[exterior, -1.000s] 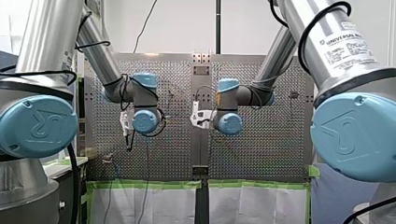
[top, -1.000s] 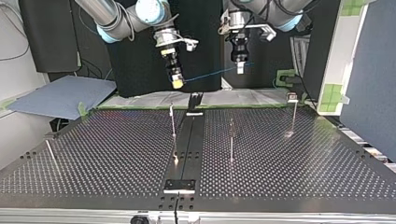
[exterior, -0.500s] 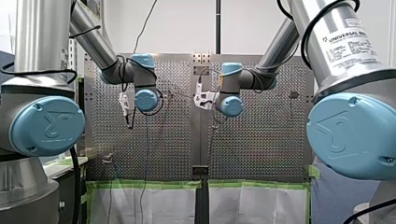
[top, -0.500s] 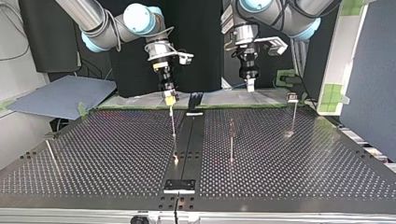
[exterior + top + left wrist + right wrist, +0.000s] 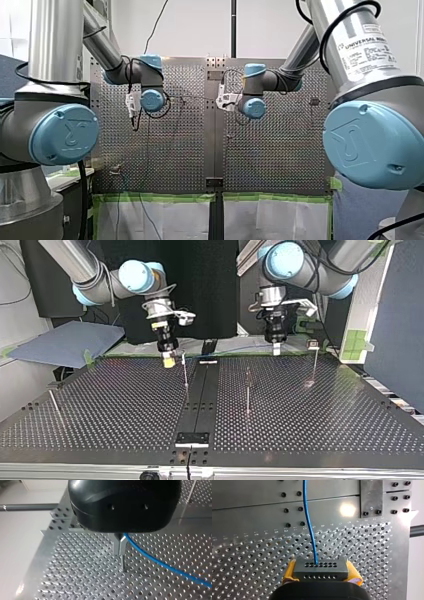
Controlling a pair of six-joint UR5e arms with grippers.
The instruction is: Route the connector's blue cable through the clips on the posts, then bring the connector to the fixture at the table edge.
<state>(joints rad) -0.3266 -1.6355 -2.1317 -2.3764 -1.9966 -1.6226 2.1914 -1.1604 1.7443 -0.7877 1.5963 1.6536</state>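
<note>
While my right gripper point(image 5: 168, 361) clamps the connector point(image 5: 320, 569) just beside a post point(image 5: 185, 371) and my left gripper point(image 5: 120, 547) pinches the blue cable point(image 5: 160, 561), too taut a span could skip over that post.

Two tools point(image 5: 169, 361) point(image 5: 276, 351), four posts point(image 5: 185, 371) point(image 5: 247, 392) point(image 5: 314, 365) point(image 5: 55, 405), one cable point(image 5: 309, 525), one connector point(image 5: 320, 568).

Tube label: a white printed label point(image 5: 364, 49) on the right arm's silver metal tube is headed "UNIVERSAL ROB…", the rest curving out of sight. The finer lines beneath are too small to read.
Left cap: the left arm's large round blue joint cap point(image 5: 65, 134) bears an embossed stylised "UR" mark.
Right cap: the right arm's large round blue joint cap point(image 5: 367, 145) bears the same embossed mark.
</note>
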